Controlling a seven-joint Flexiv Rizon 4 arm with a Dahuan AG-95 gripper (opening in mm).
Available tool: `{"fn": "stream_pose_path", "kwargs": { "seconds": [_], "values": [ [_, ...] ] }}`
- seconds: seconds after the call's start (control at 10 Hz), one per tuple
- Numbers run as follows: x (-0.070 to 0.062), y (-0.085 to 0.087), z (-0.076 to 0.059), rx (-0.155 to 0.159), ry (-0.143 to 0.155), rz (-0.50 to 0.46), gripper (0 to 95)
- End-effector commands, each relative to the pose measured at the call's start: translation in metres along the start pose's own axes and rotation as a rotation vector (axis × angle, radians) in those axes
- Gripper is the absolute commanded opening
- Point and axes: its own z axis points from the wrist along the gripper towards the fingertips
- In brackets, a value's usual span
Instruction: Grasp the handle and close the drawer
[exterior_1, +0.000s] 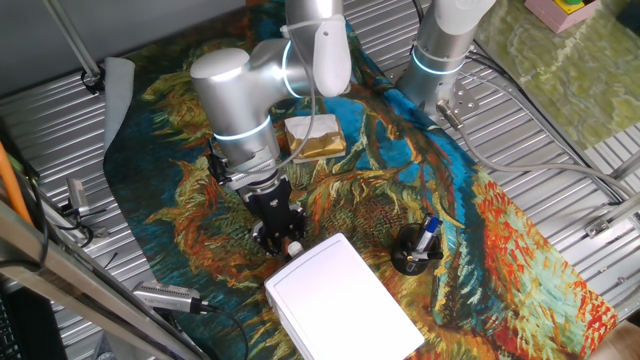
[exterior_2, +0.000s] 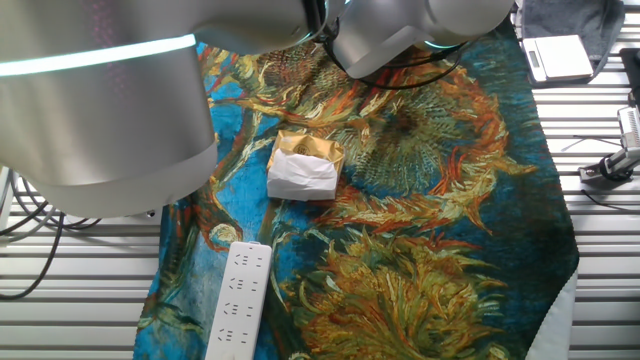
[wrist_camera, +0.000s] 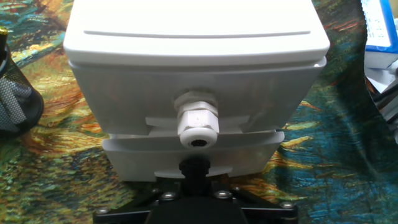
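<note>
Gripper right at handle on drawer front, white box; can't tell if clenched.

You see the drawer, light-grey plastic, sitting nearly flush in the white box near the tabletop's front edge; its whitish round handle sticks out at mid-front.

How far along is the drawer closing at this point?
Done: the gripper sits at the box front, facing the knob. In hand: the approach; no fingers show around the knob. Left: grasping it, then pushing the drawer in.
</note>
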Motion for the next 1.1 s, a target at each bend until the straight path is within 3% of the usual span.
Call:
{"fn": "stream_pose_path", "kwargs": {
  "seconds": [0.1,1.1],
  "values": [
    [-0.0002,-0.0004,0.0015,0.001,0.001,0.003,0.0],
    [-0.0024,0.0001,0.0049,0.004,0.002,0.014,0.0]
  ]
}}
